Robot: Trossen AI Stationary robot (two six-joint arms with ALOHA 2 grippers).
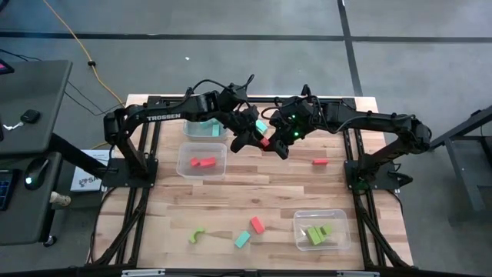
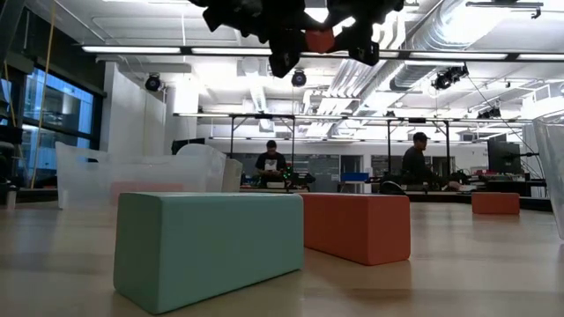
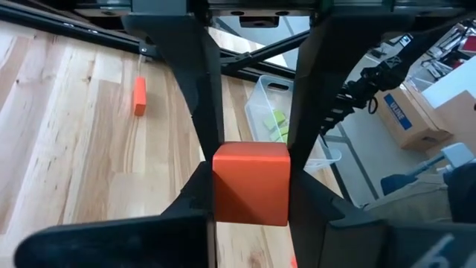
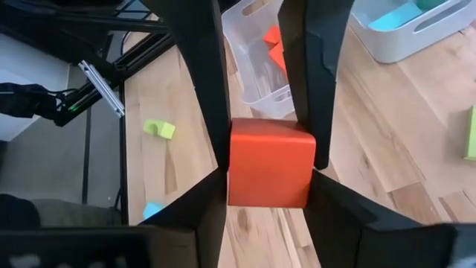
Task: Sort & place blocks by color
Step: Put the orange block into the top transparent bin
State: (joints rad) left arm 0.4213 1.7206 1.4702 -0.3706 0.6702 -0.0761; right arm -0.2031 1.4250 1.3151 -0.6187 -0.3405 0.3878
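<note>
Right now a red cube (image 3: 251, 183) hangs in the air above the far middle of the tabletop (image 1: 254, 192), pinched in the left hand while the right hand lets go. The left hand (image 3: 251, 186) has its fingers pressed on two opposite faces, and the right hand's fingers are opening around it, so the cube looks mid-handover. It seems small, rigid and light, with smooth painted faces that could slip if squeezed off-centre; flat opposite sides are the sensible place to hold, square and near the middle. A clear bin (image 1: 202, 161) holding two red blocks sits just below the left arm, likely its destination. Loose blocks, among them a teal block (image 2: 207, 248) and a green arch (image 1: 197, 235), lie nearer the front.
</note>
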